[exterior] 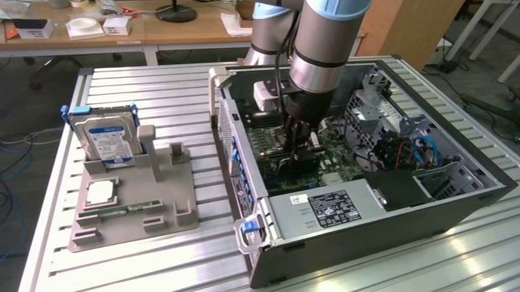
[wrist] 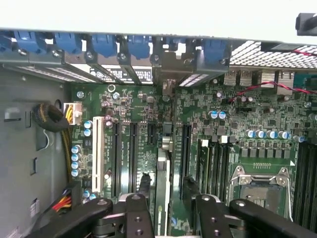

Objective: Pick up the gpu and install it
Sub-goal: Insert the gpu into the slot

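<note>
in the exterior view the arm reached down into the open computer case (exterior: 455,201) lying on the slatted counter (exterior: 162,91), and the claw (exterior: 299,149) hung low over the green motherboard (exterior: 341,164). a thin dark card, judged to be the gpu (exterior: 286,159), looked to stand edge-on below the part-open fingers, though it was hard to separate from the board behind. on the exterior view's left stood a grey holder (exterior: 134,210) with a hard drive (exterior: 106,137) upright in it and a memory stick (exterior: 122,211) lying flat. in the wrist view the claw (wrist: 166,203) was part open over the gpu (wrist: 162,193), seen edge-on as a pale strip between the two fingers (wrist: 136,213). its long axis ran in line with the long black slots (wrist: 132,153), and the card sat directly under the claw, just above the motherboard (wrist: 247,119) between two slots; whether it had seated could not be told.
</note>
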Robot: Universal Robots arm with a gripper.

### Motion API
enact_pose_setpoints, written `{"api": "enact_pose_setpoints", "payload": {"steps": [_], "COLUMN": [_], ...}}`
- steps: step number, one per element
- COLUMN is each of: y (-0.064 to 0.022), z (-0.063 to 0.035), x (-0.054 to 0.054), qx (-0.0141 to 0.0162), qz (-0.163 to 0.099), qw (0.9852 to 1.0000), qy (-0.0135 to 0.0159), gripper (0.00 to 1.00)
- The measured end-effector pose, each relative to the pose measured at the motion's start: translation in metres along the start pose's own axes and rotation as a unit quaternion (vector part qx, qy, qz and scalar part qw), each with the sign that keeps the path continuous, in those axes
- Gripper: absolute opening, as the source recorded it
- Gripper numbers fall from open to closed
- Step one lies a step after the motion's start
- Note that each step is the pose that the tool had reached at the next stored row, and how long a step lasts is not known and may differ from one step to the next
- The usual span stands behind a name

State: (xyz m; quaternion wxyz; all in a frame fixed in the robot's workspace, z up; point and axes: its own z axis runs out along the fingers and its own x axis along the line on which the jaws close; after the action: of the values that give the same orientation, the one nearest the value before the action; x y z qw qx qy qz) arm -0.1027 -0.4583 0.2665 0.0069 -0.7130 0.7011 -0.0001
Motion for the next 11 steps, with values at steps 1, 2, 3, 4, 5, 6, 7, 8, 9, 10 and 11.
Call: {"api": "enact_pose_setpoints", "payload": {"steps": [1, 2, 3, 4, 5, 6, 7, 8, 9, 10, 11], "y": [0.0000, 0.0000, 0.0000, 0.0000, 0.0000, 0.0000, 0.0000, 0.0000, 0.0000, 0.0000, 0.0000], "z": [0.0000, 0.0000, -0.0001, -0.0001, 0.0000, -0.0001, -0.0001, -0.0001, -0.0001, -0.0001, -0.0001], "x": [0.0000, 0.0000, 0.0000, 0.0000, 0.0000, 0.0000, 0.0000, 0.0000, 0.0000, 0.0000, 0.0000], "qx": [0.0000, 0.0000, 0.0000, 0.0000, 0.0000, 0.0000, 0.0000, 0.0000, 0.0000, 0.0000, 0.0000], "qz": [0.000, 0.000, 0.000, 0.000, 0.000, 0.000, 0.000, 0.000, 0.000, 0.000, 0.000], "qw": [1.0000, 1.0000, 1.0000, 1.0000, 1.0000, 1.0000, 1.0000, 1.0000, 1.0000, 1.0000, 1.0000], "qy": [0.0000, 0.0000, 0.0001, 0.0001, 0.0000, 0.0001, 0.0001, 0.0001, 0.0000, 0.0001, 0.0001], "gripper": [0.38, 0.32, 0.26, 0.20, 0.20, 0.15, 0.10, 0.10, 0.10, 0.10, 0.10]}}
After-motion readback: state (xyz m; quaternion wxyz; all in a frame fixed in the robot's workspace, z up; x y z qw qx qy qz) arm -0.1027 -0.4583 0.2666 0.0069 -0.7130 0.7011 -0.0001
